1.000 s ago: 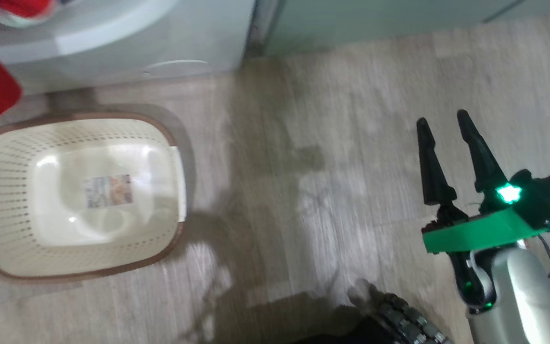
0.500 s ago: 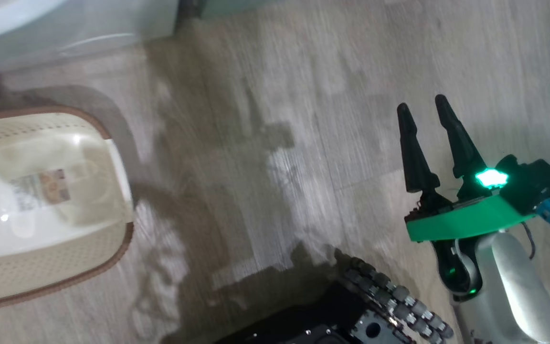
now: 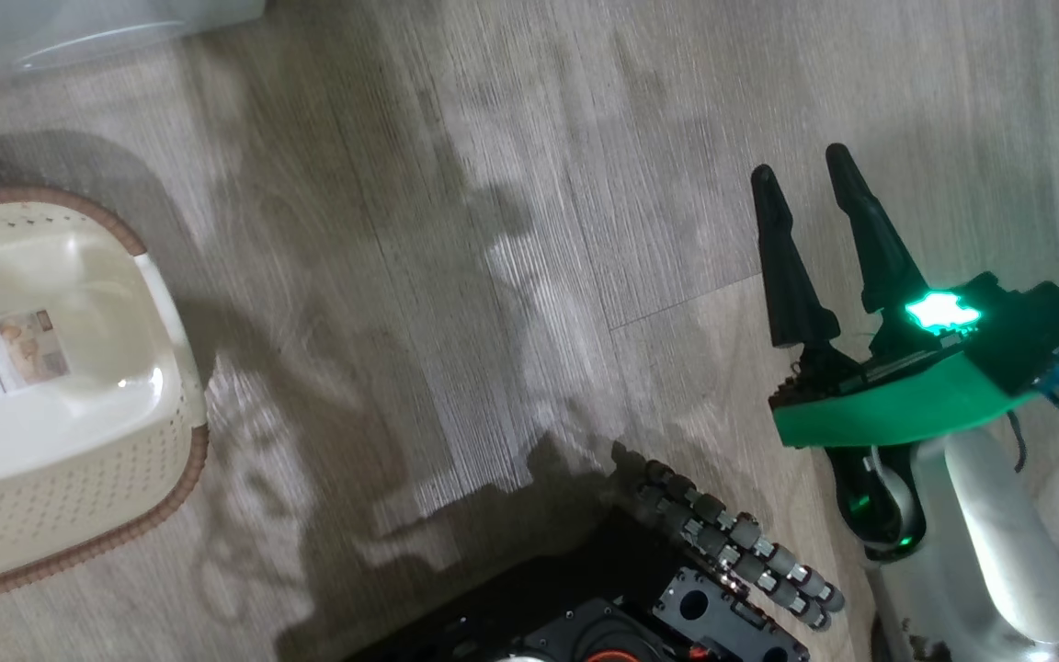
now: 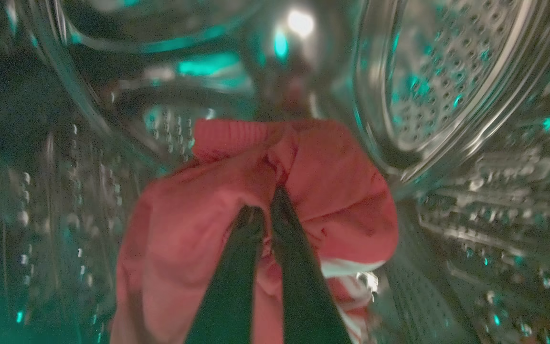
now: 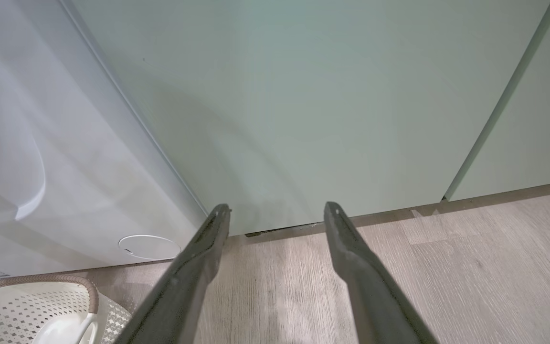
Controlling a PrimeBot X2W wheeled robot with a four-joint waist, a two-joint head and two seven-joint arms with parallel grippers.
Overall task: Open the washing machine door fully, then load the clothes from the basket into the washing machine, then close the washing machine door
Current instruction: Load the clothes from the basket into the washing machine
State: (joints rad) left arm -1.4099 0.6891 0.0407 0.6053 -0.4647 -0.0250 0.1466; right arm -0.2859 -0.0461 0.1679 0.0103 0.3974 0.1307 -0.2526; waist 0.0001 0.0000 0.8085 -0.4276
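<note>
Inside the washing machine's steel drum (image 4: 447,71), my left gripper (image 4: 268,203) is shut on the red clothes (image 4: 337,191), a bunched garment hanging around its fingers. The cream basket (image 3: 79,478) stands on the floor at the head view's left, showing a bare floor with a label; its rim (image 5: 41,279) also appears in the right wrist view. The white washing machine (image 5: 65,167) has a round filter cap (image 5: 149,247) low on its front. My right gripper (image 3: 801,179) hovers open over the floor, far right of the basket, holding nothing. The washing machine door is out of view.
Pale green cabinets (image 5: 327,95) stand right of the washer, straight ahead of my right gripper (image 5: 277,209). Wood-look floor (image 3: 493,230) spreads between the basket and the right arm. My dark wheeled base (image 3: 677,598) sits at the head view's bottom.
The head camera has swung, so the basket slid to the picture's left edge and the red garment at the washer front left it. The right gripper stays open.
</note>
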